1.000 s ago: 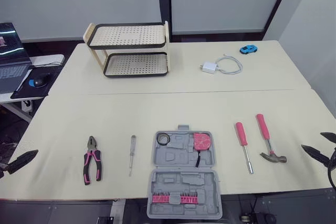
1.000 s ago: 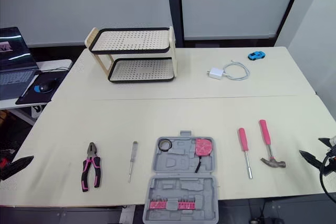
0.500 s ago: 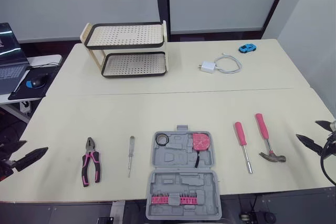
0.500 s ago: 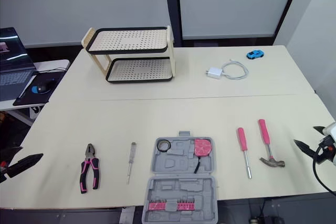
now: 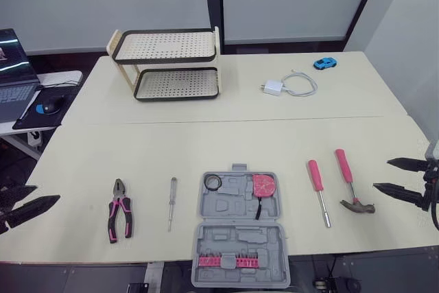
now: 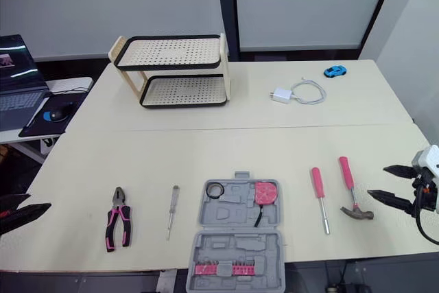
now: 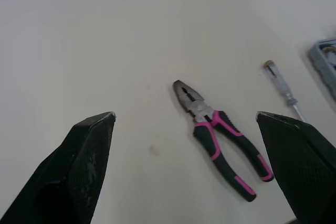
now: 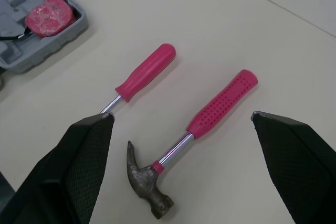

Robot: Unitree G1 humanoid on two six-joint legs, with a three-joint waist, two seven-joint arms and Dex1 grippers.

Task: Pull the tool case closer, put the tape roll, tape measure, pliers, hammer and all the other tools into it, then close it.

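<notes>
The grey tool case [image 5: 240, 228] lies open at the table's front edge, with a black tape roll [image 5: 213, 182] and a pink tape measure [image 5: 263, 185] in its tray. Left of it lie a small screwdriver [image 5: 171, 202] and pink-handled pliers [image 5: 119, 209]. To its right are a pink screwdriver [image 5: 317, 190] and a hammer [image 5: 351, 180]. My left gripper [image 5: 44, 195] hovers open at the table's left edge, short of the pliers [image 7: 220, 135]. My right gripper [image 5: 381, 174] is open just right of the hammer [image 8: 205, 124], holding nothing.
A two-tier perforated rack [image 5: 167, 65] stands at the back left. A white charger with cable [image 5: 288, 86] and a blue toy car [image 5: 324, 64] lie at the back right. A laptop [image 5: 12, 73] sits on a side table to the left.
My right gripper has moved left, in over the table toward the hammer head. The left gripper has barely shifted. The tools and case lie as before.
</notes>
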